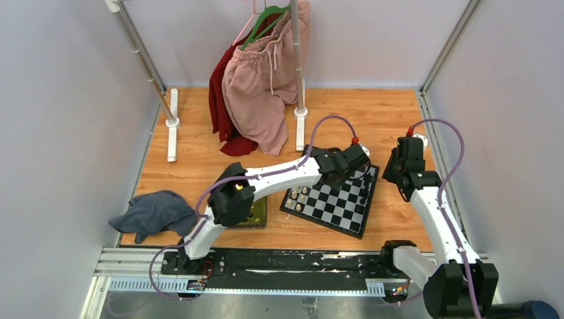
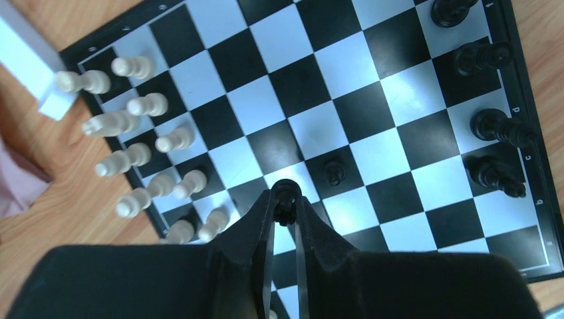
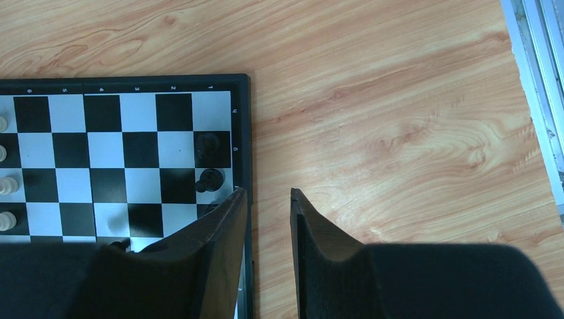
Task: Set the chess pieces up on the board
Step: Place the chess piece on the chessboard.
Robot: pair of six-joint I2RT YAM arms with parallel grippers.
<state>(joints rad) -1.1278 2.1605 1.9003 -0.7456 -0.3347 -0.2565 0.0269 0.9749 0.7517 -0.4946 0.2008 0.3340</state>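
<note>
a wooden table (image 1: 372, 113) fills the overhead view. pink and red garments (image 1: 259, 86) hang from a rack at the back, and a crumpled grey cloth (image 1: 154, 212) lies at the near left. the board (image 1: 336, 203), black and light checks with a thin dark border, lies at an angle right of centre. a greenish tray (image 1: 258, 214) sits just beside the board's left corner, partly hidden under the left arm. the left arm reaches across to the board's far side, where the left tool (image 2: 285, 199) hangs over the squares, its jaws clamped on one tiny black piece (image 2: 286, 193). the right tool (image 3: 268, 196) hovers over bare wood just beside the board's right edge, jaws apart with nothing between them. more black chess pieces (image 2: 502, 126) stand in a line along one edge of the board, and a lone black pawn (image 2: 334, 171) stands nearer the middle. cream pieces (image 2: 133, 66) crowd the opposite edge in two rows.
</note>
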